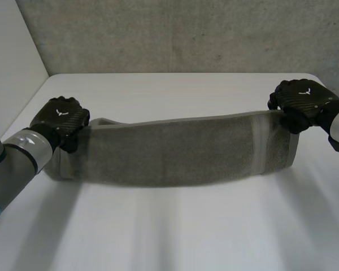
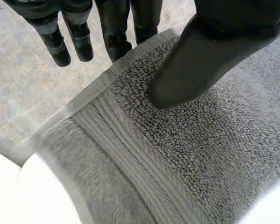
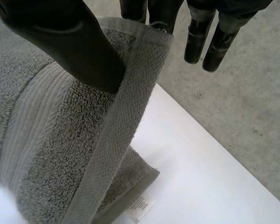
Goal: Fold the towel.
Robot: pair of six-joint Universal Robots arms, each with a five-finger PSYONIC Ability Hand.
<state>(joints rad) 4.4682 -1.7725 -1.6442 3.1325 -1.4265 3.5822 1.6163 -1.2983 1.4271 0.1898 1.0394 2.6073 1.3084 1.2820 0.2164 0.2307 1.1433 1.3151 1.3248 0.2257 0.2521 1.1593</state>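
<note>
**Item.** One grey terry-cloth towel (image 1: 175, 149), drawn out as a long band across the white surface (image 1: 175, 231) between my two hands. Its upper edge is raised. The lower part appears to rest on the surface, and the span sags slightly in the middle.

**Left hand** (image 1: 61, 118). Closed in a pinch on the top corner at that end. My thumb (image 2: 196, 70) presses into the pile on the near face. Some of my fingers (image 2: 115, 39) pass behind the hem, and the rest hang free beside the edge.

**Right hand** (image 1: 300, 100). The same pinch at the opposite top corner: thumb on the face just beside the flat hem, some fingers (image 3: 163, 9) behind it, the others clear of the cloth. Beneath this corner a second layer shows, with a white care label (image 3: 141, 205) at its tip. I judge the towel to be already doubled along its length.

**Handling assessment.**
- **Weight and stiffness:** Soft, limp and light. It will not hold a shape, so any stretch left unsupported will droop.
- **Grip and fragility:** The thick looped pile grips well, so slip risk is low. It is not fragile.
- **Where to hold:** The flat hem and the ribbed woven band (image 3: 28, 121) look thinner and firmer than the pile. The soundest hold is at the corners, across the hem.
- **Risk:** A pinch that catches only one layer would let the other fall away and spoil the fold line.
</note>
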